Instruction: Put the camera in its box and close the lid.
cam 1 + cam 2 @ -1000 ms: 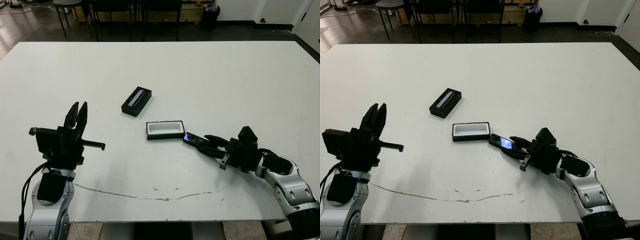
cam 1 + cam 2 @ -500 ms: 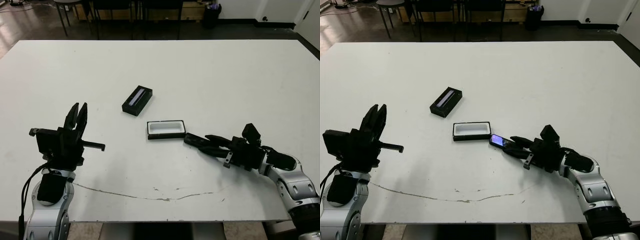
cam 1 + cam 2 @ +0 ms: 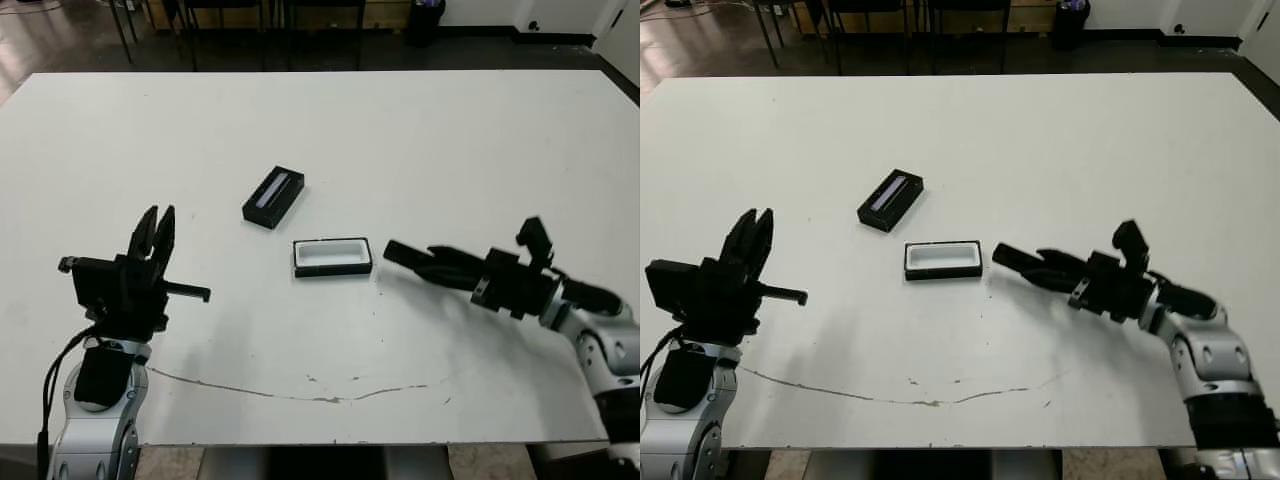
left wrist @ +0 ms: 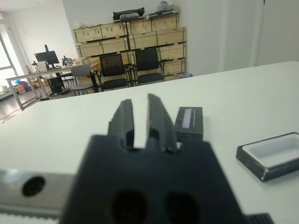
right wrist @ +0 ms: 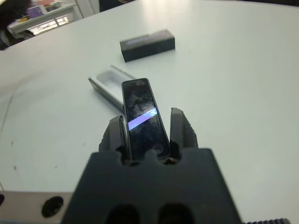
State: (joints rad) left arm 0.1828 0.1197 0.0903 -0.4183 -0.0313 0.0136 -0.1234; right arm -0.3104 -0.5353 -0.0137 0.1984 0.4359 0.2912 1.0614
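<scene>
Camera point(image 5: 142, 116) clamped in right gripper point(image 3: 425, 262), held off the table point(image 3: 450, 140) at box's point(image 3: 332, 256) 3 o'clock for insertion; lid point(image 3: 273, 197) at 11. Left gripper point(image 3: 153, 232) nearly closed, empty.

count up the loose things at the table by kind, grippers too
camera: 1, held in the right gripper
box: 1, open, white lining showing
lid: 1, lying on the table apart from the box
grippers: 2, the right one and the left gripper
total: 5
</scene>
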